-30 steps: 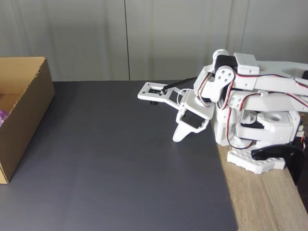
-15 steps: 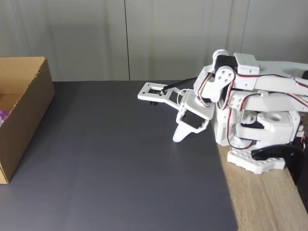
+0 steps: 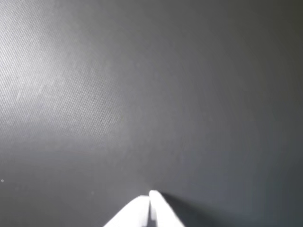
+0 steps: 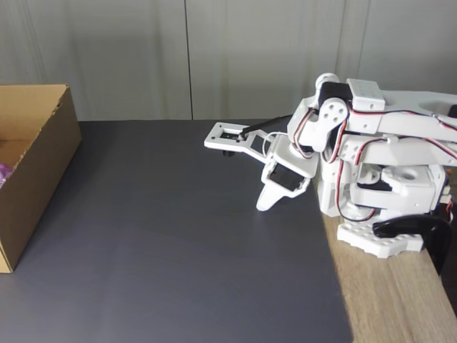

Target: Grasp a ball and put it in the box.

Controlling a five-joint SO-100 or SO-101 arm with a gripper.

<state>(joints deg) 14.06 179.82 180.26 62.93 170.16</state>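
Note:
The brown cardboard box (image 4: 44,163) stands at the left edge of the fixed view on the dark mat. A small purple patch of the ball (image 4: 4,172) shows inside it at the frame's left edge. My white arm is folded back at the right, far from the box. My gripper (image 4: 263,204) points nearly level over the mat, shut and empty. In the wrist view its two white fingertips (image 3: 161,210) meet at the bottom edge, the gripper (image 3: 149,195) just above bare dark mat.
A dark grey mat (image 4: 178,243) covers most of the table. A strip of wooden tabletop (image 4: 400,300) runs along the right, where the arm's base (image 4: 382,243) is clamped. A grey wall stands behind.

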